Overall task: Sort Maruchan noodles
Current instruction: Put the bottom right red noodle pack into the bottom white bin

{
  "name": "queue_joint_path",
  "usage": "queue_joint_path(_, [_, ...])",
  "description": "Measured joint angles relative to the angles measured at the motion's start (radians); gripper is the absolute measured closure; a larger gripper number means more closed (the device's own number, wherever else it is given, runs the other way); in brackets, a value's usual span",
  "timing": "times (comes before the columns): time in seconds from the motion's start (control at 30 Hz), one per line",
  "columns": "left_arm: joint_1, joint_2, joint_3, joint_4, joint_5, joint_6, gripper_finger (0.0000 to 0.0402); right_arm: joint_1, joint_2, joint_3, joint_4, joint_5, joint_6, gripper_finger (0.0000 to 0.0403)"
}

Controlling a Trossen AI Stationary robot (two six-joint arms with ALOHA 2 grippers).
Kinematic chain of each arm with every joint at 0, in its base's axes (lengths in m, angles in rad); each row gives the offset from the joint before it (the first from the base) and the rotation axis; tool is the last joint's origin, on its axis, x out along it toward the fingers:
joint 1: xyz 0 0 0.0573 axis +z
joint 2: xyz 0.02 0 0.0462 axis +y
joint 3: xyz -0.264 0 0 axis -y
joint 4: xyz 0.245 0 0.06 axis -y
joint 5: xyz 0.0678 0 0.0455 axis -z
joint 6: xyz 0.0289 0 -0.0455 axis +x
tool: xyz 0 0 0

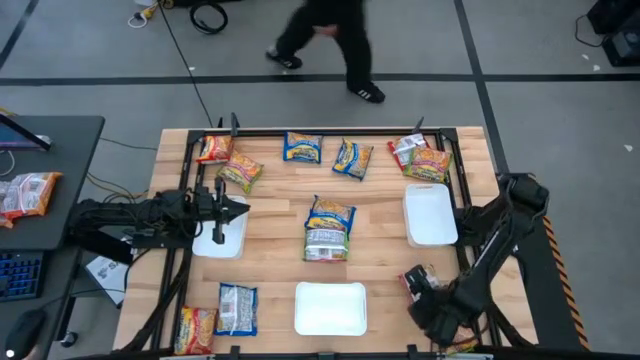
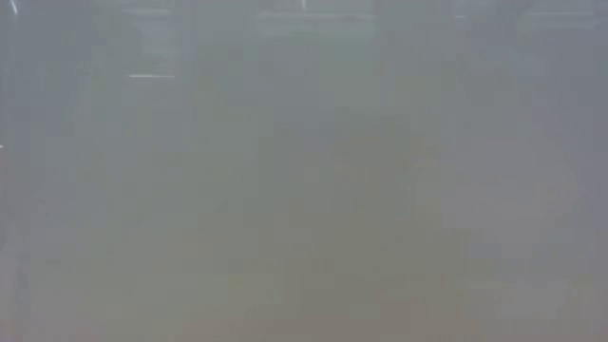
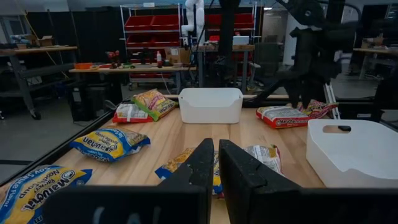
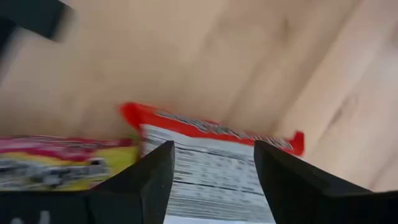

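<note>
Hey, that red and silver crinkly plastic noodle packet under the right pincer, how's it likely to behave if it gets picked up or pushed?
The red and silver crinkly plastic noodle packet lies flat on the wooden table, so it shouldn't roll or tip. Its glossy wrapper probably slides easily when pushed. The right pincer stands open astride it; a grip on the thin film edge may flex or slip.

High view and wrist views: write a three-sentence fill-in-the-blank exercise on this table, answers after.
1. The wooden table carries ___ white rectangular plastic trays.
2. The right pincer stands ___ over a red-and-silver crinkly plastic noodle packet.
3. The left pincer waits at the table's left side with its fingers ___.
Missing words: three; open; shut.
</note>
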Motion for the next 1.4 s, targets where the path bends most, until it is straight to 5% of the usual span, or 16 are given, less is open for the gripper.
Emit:
queue_joint_path(0.47, [0.000,0.000,0.000,0.000,0.000,0.000,0.0370,-0.109,0.136,-0.017,-0.009,-0.136,0.039,0.0195])
queue_joint_path(0.9, [0.000,0.000,0.000,0.002,0.000,0.000,0.0370,-0.106,0.133,-0.039,0.005,-0.115,-0.026,0.0392])
queue_joint_path(1.4, [0.000,0.000,0.000,0.001,0.000,0.000,0.0370,-0.011,-0.290,-0.031,0.037,0.196,-0.033,0.0399])
